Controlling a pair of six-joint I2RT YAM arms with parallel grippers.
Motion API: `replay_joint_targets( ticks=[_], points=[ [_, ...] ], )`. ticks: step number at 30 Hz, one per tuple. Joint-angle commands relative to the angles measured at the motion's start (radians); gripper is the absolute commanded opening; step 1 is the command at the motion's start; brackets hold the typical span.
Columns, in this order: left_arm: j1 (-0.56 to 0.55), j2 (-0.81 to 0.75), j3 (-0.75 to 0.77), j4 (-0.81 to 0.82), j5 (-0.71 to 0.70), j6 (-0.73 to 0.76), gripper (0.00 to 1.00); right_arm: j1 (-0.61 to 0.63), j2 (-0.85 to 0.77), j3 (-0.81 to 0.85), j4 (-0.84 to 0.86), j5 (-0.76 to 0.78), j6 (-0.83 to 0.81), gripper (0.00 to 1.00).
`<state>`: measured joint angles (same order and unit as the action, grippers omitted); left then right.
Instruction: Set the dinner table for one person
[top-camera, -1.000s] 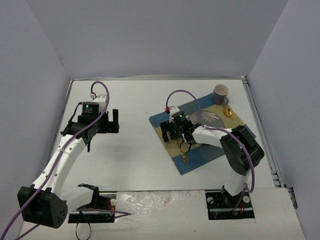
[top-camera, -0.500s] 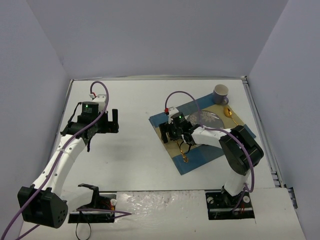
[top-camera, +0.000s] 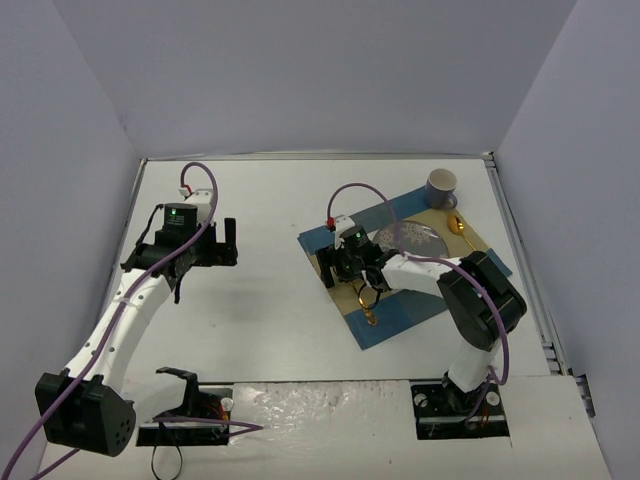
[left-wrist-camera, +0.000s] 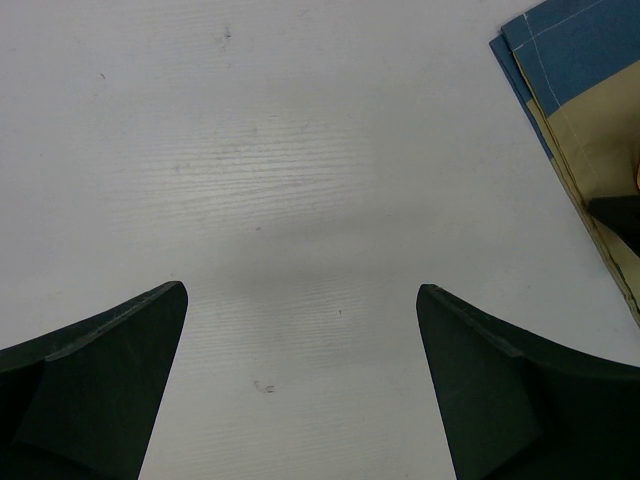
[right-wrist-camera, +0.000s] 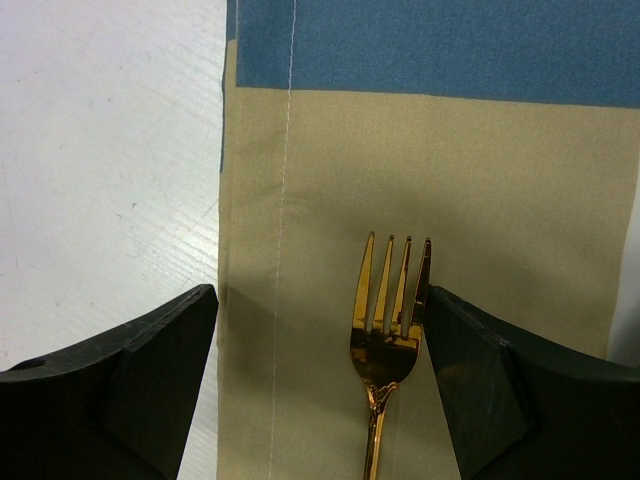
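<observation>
The white dinner table (top-camera: 270, 200) carries a blue-and-beige placemat (top-camera: 405, 300) at the right. On the mat lie a patterned plate (top-camera: 412, 238), a gold spoon (top-camera: 458, 227) and a gold fork (top-camera: 369, 303). My right gripper (top-camera: 338, 270) hovers low over the mat's left part. In the right wrist view it (right-wrist-camera: 320, 295) is open, with the fork (right-wrist-camera: 388, 330) flat on the beige band, its tines right beside the right finger (right-wrist-camera: 500, 390). My left gripper (top-camera: 226, 243) is open and empty over bare table (left-wrist-camera: 300, 150), also seen in its wrist view (left-wrist-camera: 300, 290).
A grey-blue mug (top-camera: 442, 188) stands at the mat's far right corner. The mat's corner (left-wrist-camera: 585, 90) shows at the right of the left wrist view. White walls enclose the table on three sides.
My right gripper has shifted slightly to the left over the mat. The left arm has not moved.
</observation>
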<state>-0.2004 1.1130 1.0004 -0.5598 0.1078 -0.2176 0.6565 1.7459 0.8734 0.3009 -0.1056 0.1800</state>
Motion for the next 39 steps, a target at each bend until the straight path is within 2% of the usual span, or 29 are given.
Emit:
replay_joint_targets(
  ticks=[1, 11, 18, 23, 25, 28, 34, 39],
  points=[
    [0.012, -0.006, 0.018, 0.045, 0.009, -0.007, 0.97, 0.016, 0.004, 0.031, 0.021, -0.020, -0.004, 0.79],
    [0.012, -0.007, 0.018, 0.044, 0.012, -0.008, 0.97, 0.022, -0.010, 0.042, 0.005, 0.019, -0.015, 0.79],
    [0.013, -0.013, 0.020, 0.045, 0.012, -0.005, 0.97, 0.023, -0.179, 0.066, -0.038, 0.128, -0.071, 0.80],
    [0.013, -0.033, 0.023, 0.048, -0.001, -0.002, 0.97, 0.019, -0.379, 0.078, -0.109, 0.286, -0.135, 0.80],
    [0.013, -0.053, 0.032, 0.038, -0.012, -0.004, 0.97, 0.012, -0.517, 0.072, -0.152, 0.377, -0.163, 0.80],
    [0.013, -0.079, 0.060, 0.013, -0.021, -0.010, 0.97, 0.001, -0.642, 0.065, -0.203, 0.499, -0.175, 0.80],
    [0.013, -0.181, 0.126, -0.062, -0.070, -0.005, 0.97, -0.011, -0.955, 0.040, -0.308, 0.679, -0.205, 0.81],
    [0.013, -0.278, 0.185, -0.150, -0.154, 0.035, 0.97, -0.011, -1.190, 0.018, -0.404, 0.753, -0.180, 0.84]
  ],
)
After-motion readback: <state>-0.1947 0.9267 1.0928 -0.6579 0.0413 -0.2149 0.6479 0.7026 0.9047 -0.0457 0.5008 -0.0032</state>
